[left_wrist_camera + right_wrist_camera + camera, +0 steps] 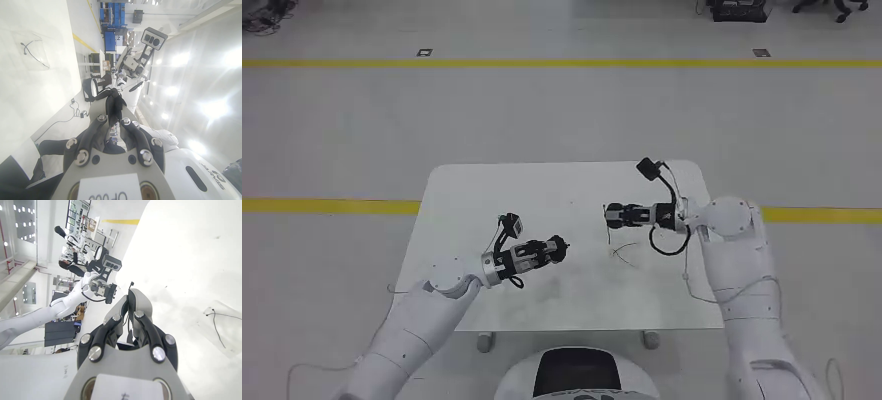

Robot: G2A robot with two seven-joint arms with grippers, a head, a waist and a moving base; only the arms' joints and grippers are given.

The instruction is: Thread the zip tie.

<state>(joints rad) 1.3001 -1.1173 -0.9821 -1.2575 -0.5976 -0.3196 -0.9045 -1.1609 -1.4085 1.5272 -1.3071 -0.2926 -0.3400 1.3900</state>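
If the top view is read as a clock face with 12 at the far edge of the one white table (462, 200), the left gripper (563, 244) hangs close to the dial's centre, pointing toward 2 o'clock. Its two fingers are pressed together; whether anything lies between them I cannot tell.

From it, at 2 o'clock and a little apart, is the right gripper (607, 213), pointing toward 9 o'clock, so the two grippers nearly face each other. Its two fingers are closed on one black zip tie (131, 284): the head end sticks out just past the fingertips, and the strap runs back between the fingers.

At about 5 o'clock from the right gripper, and 3 o'clock from the left one, one clear bag (233, 336) lies flat on the table. Two loose zip ties (28, 47), both black, lie crossed over each other within the bag's outline, touching neither gripper.
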